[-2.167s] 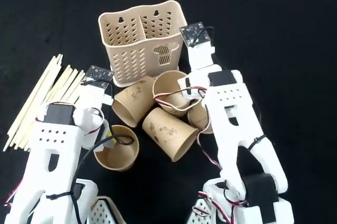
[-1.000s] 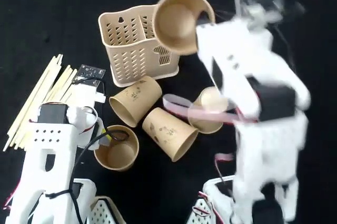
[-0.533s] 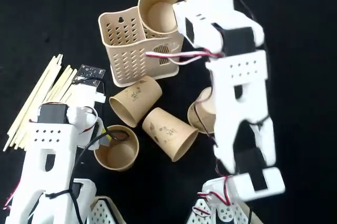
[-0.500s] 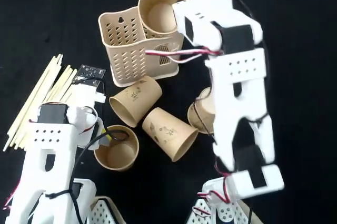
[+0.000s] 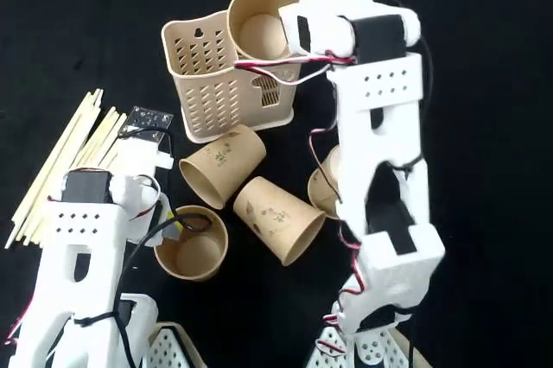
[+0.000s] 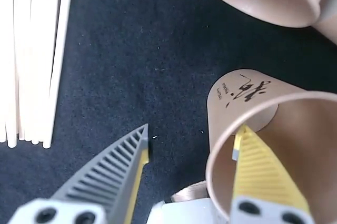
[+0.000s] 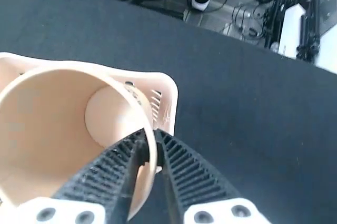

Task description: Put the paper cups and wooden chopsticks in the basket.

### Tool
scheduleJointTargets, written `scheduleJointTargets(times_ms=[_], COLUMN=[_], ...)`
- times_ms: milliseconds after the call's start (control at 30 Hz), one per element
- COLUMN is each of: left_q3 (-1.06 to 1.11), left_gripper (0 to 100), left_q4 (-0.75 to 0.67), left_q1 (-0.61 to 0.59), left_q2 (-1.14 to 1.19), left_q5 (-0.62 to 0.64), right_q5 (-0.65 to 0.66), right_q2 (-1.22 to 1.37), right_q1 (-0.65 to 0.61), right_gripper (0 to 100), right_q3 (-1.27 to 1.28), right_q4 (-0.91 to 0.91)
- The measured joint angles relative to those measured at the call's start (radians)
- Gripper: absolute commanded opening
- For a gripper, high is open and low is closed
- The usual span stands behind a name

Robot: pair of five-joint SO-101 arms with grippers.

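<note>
The right hand [image 7: 149, 140] gripped one cup [image 5: 259, 22] by its rim over the basket [image 5: 216, 92] at 12 o'clock. We counted four cups [image 5: 220, 168] and the chopsticks [image 5: 60, 156], at 9 o'clock, unstowed on the counter [image 5: 484, 126]; left hand [image 6: 192, 140] open.

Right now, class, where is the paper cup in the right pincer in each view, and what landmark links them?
High view: held cup top centre, over the basket.
Right wrist view: held cup pinched by its rim in the right pincer, basket behind it.
Left wrist view: another cup, with a finger of the left pincer inside.
Shared landmark: the basket.
</note>
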Motion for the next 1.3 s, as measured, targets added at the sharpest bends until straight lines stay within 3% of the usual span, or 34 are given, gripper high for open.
scheduleJointTargets(times_ms=[167, 267, 433, 633, 833, 1067, 1200, 1300], left_q3=[0.000, 0.017, 0.037, 0.037, -0.055, -0.433, -0.658, -0.741], left_gripper=[26, 24, 3, 3, 3, 3, 3, 3], left_q4=[0.000, -0.020, -0.064, -0.068, 0.006, 0.229, 0.221, 0.100], left_q1=[0.000, 0.000, 0.000, 0.000, 0.000, 0.000, 0.000, 0.037], left_q2=[0.000, 0.000, 0.000, 0.000, 0.000, 0.000, 0.009, 0.006], left_q5=[0.000, 0.000, 0.000, 0.000, 0.025, 0.035, 0.106, 0.140], right_q5=[0.000, 0.000, 0.000, 0.000, 0.000, 0.017, 0.135, 0.229], right_q2=[0.038, 0.038, 0.038, 0.003, -0.140, -0.359, -0.459, -0.526], right_q1=[0.000, 0.000, 0.012, 0.170, 0.354, 0.535, 0.583, 0.595], right_gripper=[34.5, 33.8, 30.9, 27.6, 24.8, 21.8, 21.7, 21.8], right_q3=[-0.061, -0.138, -0.338, -0.404, -0.164, 0.227, 0.459, 0.626], right_q4=[0.071, 0.110, 0.204, 0.222, 0.222, 0.222, 0.222, 0.212])
